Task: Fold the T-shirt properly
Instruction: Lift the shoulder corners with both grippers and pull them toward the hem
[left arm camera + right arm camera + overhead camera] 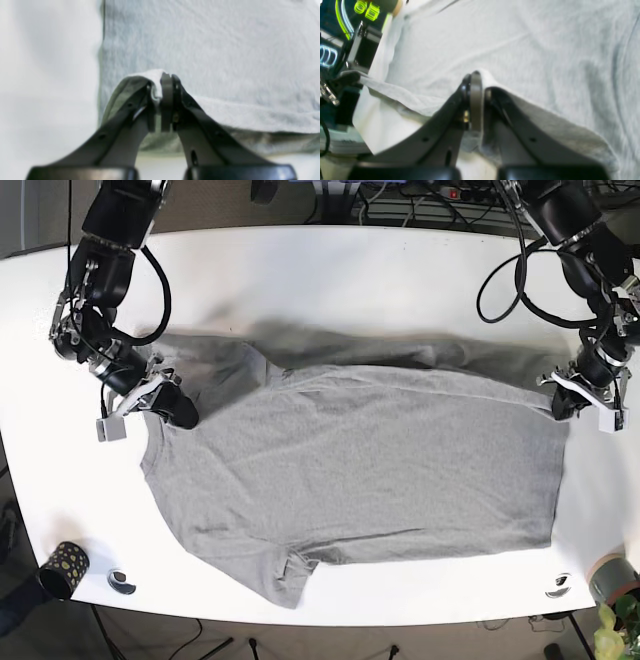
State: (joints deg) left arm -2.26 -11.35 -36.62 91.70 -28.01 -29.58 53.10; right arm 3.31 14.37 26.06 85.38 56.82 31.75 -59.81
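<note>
A grey T-shirt [360, 470] lies spread on the white table [350, 270], with one sleeve at the near edge. Its far edge is raised and casts a shadow behind it. My right gripper [185, 415], at the shirt's left end in the base view, is shut on a pinch of fabric; the right wrist view shows the jaws [477, 82] closed on a lifted fold of the shirt [532, 50]. My left gripper [562, 405], at the right end, is shut on the shirt's corner; the left wrist view shows its jaws [163, 83] clamping a bunched edge of the shirt [212, 50].
A dotted dark cup [62, 565] and a small round object [122, 581] sit at the near left corner. Another small round object [558, 585], a grey cup [608, 576] and a green plant [612, 635] are at the near right. Cables [420, 195] lie behind the table.
</note>
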